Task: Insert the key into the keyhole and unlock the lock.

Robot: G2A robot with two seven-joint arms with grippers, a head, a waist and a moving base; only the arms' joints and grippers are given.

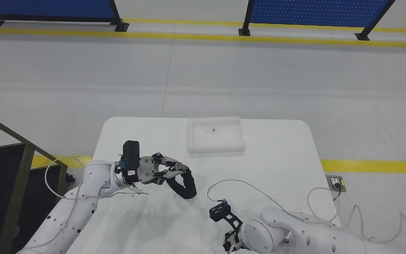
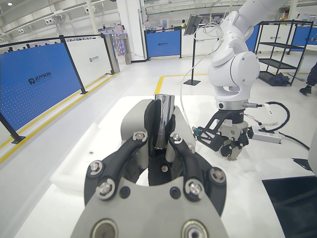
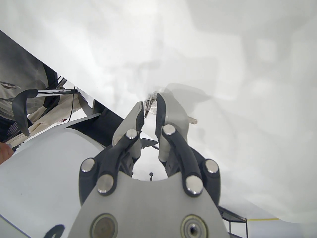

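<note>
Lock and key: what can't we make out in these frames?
- Keyhole: in the left wrist view the lock presents its chrome side, and the left gripper fingers cover the rest.
- Key: in the right wrist view it is blurred and mostly hidden between the right gripper fingers, so the blade shape is unclear.
- Key in the top view: too small to make out.
- Dark speck in the tray: too small to identify.

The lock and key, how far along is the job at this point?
Done: the lock is off the table. The left gripper is shut on the shiny metal lock, and the right gripper is closing on the key. In hand: picking up the key from the table; the left wrist view shows the right gripper well apart from the lock. Left: line up the key, insert it, turn it.
</note>
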